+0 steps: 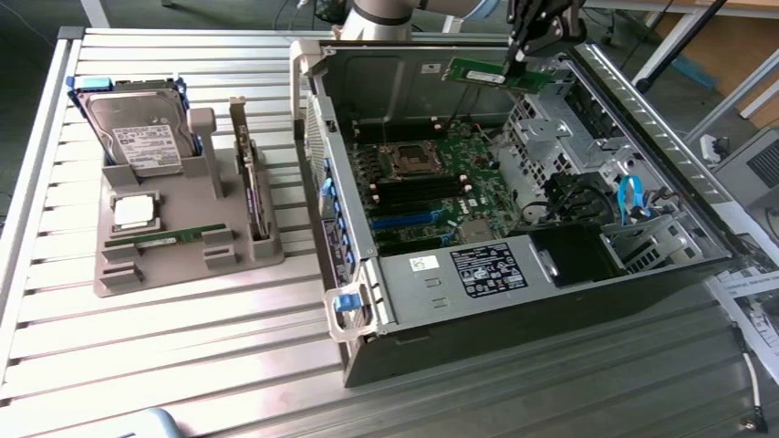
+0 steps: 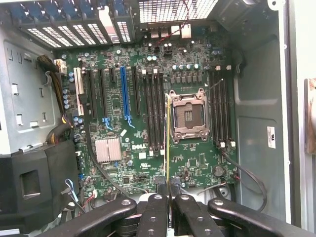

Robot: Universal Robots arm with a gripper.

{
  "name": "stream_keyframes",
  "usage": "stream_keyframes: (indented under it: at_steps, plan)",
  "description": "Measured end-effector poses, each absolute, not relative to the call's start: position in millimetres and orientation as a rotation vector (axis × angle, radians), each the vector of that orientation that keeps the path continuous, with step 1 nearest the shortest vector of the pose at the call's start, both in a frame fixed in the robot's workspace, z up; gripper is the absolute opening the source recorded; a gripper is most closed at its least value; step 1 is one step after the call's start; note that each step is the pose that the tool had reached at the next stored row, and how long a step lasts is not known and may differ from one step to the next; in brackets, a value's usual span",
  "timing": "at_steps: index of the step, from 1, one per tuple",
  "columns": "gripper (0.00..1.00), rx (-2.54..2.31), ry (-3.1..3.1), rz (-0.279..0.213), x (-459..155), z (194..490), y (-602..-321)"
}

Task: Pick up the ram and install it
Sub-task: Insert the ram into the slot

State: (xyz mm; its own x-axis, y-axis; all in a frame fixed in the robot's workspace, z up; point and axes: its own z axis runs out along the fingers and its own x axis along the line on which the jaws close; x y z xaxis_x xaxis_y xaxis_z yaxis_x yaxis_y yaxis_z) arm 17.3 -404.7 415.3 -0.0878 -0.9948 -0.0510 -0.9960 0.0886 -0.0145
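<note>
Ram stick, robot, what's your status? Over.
Gripper shut on the ram. Ram in the air over the open computer case, above the motherboard, not in a slot. Nothing seen blocking below it.

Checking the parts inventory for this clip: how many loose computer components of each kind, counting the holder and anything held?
Ram: 2, the held ram and the tray ram
Hard drive: 1
Processor chip: 1
Bracketed card: 1
Total: 5
</note>
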Motion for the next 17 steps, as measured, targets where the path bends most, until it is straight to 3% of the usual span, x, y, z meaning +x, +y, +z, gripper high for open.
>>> stream_keyframes:
  at_steps: [17]
  plan:
    - [0.13,-2.089,2.282,0.037,16.0,411.0,-404.7]
